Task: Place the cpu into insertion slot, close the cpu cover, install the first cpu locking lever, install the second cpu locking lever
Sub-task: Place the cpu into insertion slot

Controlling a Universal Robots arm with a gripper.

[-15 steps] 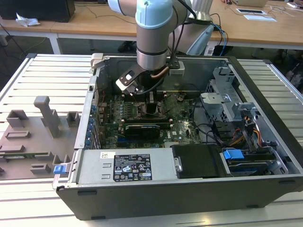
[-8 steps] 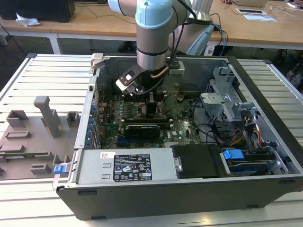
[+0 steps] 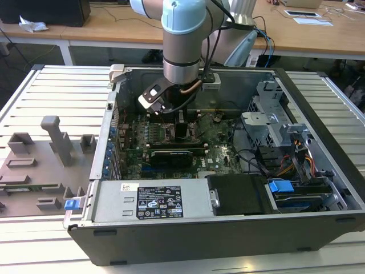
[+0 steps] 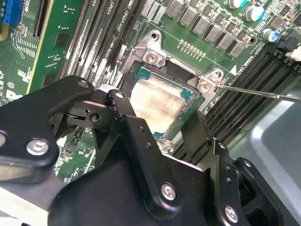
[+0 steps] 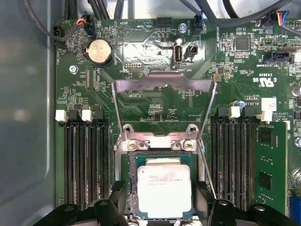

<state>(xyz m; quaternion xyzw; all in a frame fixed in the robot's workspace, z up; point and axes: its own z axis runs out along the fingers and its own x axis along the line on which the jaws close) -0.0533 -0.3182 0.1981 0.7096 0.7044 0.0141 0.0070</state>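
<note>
The hand hung released astride the cpu in the slot; any sideways drift could have knocked it askew.

A slatted metal table carries the open computer case and beside it a grey fixture plate.

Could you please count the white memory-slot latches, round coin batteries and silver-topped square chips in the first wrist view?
White plastic memory-slot latches: 4
Round silver coin battery: 1
Square silver-topped cpu: 1
Total: 6
</note>
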